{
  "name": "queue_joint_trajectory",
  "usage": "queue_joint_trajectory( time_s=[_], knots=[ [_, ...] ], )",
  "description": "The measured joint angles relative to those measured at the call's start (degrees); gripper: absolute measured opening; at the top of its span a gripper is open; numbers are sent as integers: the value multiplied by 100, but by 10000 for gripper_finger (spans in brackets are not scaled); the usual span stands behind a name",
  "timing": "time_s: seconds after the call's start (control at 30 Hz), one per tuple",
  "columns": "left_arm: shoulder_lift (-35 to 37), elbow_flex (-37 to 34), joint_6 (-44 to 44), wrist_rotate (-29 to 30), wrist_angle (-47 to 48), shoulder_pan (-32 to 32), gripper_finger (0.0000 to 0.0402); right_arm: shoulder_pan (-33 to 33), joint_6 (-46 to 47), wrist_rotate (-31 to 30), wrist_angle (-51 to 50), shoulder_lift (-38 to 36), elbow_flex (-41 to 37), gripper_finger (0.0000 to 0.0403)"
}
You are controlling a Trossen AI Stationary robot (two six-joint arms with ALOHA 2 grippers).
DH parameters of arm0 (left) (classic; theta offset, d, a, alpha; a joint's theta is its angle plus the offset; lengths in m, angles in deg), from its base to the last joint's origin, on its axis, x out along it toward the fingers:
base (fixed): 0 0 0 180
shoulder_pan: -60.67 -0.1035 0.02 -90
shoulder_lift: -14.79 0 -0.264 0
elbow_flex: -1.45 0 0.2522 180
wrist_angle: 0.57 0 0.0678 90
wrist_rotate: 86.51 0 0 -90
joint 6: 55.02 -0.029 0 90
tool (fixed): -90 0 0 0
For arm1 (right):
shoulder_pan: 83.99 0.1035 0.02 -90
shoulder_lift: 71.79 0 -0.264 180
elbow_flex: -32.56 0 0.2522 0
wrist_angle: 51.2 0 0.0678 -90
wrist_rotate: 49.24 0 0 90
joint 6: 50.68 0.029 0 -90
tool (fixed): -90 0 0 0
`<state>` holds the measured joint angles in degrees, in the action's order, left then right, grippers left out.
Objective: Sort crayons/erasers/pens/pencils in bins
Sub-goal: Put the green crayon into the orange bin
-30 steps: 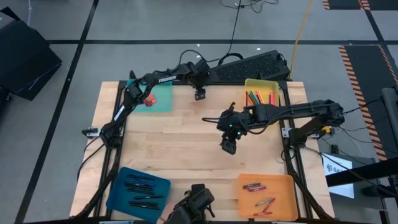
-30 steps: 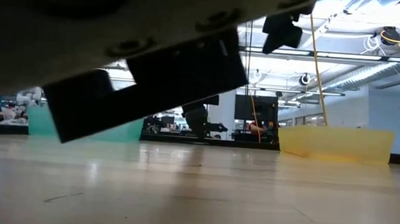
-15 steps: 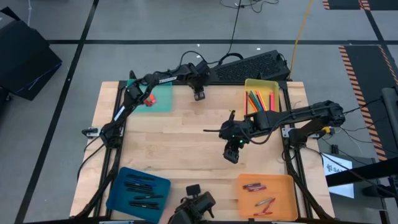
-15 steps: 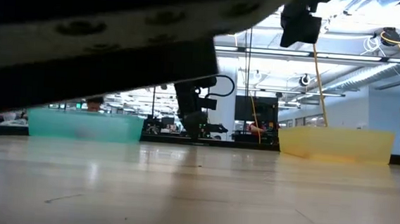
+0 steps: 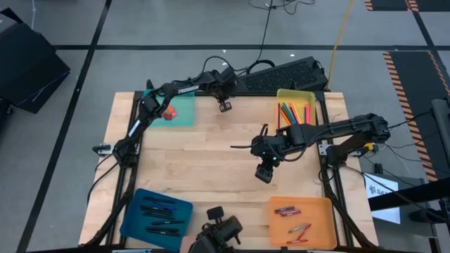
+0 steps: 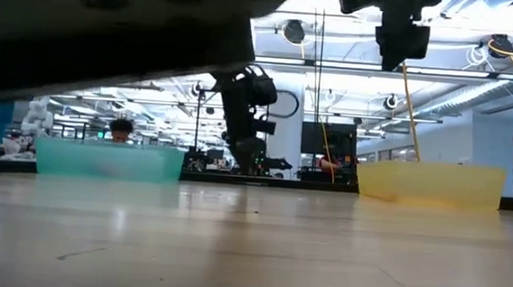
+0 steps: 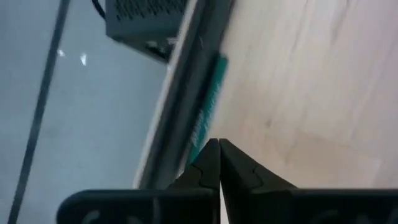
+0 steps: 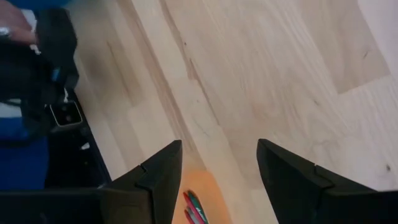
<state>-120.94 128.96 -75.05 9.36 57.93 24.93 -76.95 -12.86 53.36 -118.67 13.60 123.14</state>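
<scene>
The left hand (image 5: pixel 224 106) is positioned at the far edge of the tabletop (image 5: pixel 204 158), between the teal bin (image 5: pixel 184 112) and the yellow bin (image 5: pixel 307 97). In the left wrist view its fingers (image 7: pixel 208 163) are pressed together with nothing between them.

The right hand (image 5: pixel 264 173) is positioned above bare wood right of the tabletop centre, between the yellow bin and the orange bin (image 5: pixel 320 205). In the right wrist view its fingers (image 8: pixel 163 171) are spread wide apart and hold nothing.

Contents of the bins:
- The teal bin, far left corner, contains the erasers (image 5: pixel 167 112); only a small red cluster is visible beside the left arm.
- The yellow bin, far right corner, contains the pencils (image 5: pixel 292 112), lying side by side.
- The dark blue bin (image 5: pixel 132 220), near left corner, contains the pens (image 5: pixel 160 217).
- The orange bin, near right corner, contains the crayons (image 5: pixel 293 219), in two small groups.

A black keyboard-like unit (image 5: pixel 281 74) lies behind the tabletop.
</scene>
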Motion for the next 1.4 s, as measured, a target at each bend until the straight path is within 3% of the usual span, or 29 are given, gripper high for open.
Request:
queue_joint_trajectory(
  time_s=[0.27, 0.4, 0.63, 0.8, 0.9, 1.03, 1.17, 1.3, 1.4],
  knots=[
    [-17, 3, -37, -273, -101, -138, 1, -62, -58, -34, -148, 0, 0, 201],
    [65, 3, 207, -273, 451, -166, 1, -73, -81, -32, -151, 0, 0, 201],
    [108, 3, 2833, -254, 687, -428, 1, -74, -227, -39, -149, 0, 0, 201],
    [249, 0, 4081, -286, 435, -223, 1, -74, -270, -46, -147, 0, 0, 201],
    [282, -71, 4555, 118, 97, -11, 2, -74, -195, -50, -151, 0, 0, 201],
    [273, -236, 4553, 780, -327, 220, 1, -74, 35, -48, -180, 0, 0, 201],
    [357, -294, 4166, 896, -585, 178, 1, -60, 92, -34, -231, 0, 0, 201],
    [322, -715, 3814, 787, -720, 103, 1, -56, 267, -33, -261, 0, 0, 201],
    [383, -1339, 4060, 184, -1700, 15, 1, -53, 301, -32, -266, 0, 0, 201]
  ],
)
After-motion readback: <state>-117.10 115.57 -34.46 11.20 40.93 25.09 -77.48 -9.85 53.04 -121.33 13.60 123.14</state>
